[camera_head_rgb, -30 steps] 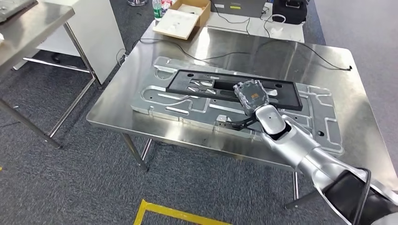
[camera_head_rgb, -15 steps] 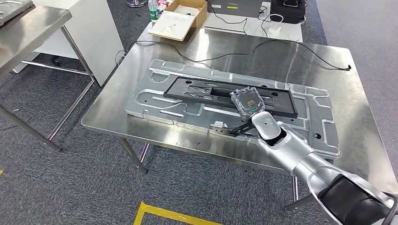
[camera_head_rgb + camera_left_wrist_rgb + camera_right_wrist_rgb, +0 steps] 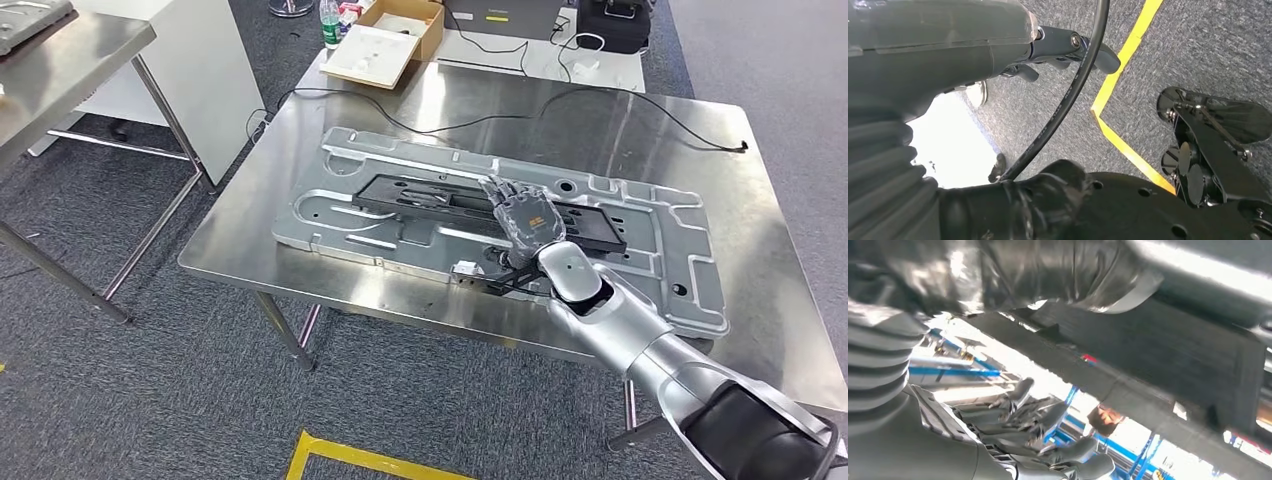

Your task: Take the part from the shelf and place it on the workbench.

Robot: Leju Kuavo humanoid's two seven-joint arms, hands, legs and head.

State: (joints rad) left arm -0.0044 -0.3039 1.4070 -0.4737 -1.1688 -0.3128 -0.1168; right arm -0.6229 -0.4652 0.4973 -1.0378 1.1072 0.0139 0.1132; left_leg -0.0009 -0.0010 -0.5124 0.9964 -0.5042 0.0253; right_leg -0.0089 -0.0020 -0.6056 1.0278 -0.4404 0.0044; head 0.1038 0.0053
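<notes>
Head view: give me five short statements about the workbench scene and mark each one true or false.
1. The black part lies on the large silver metal panel. True.
2. The right hand is over the black part. True.
3. The silver metal panel lies on the carpet. False: it lies on the steel workbench.
4. A black cable runs across the far side of the workbench. True.
5. The cardboard box sits on the black part. False: it sits on another table beyond the workbench.
</notes>
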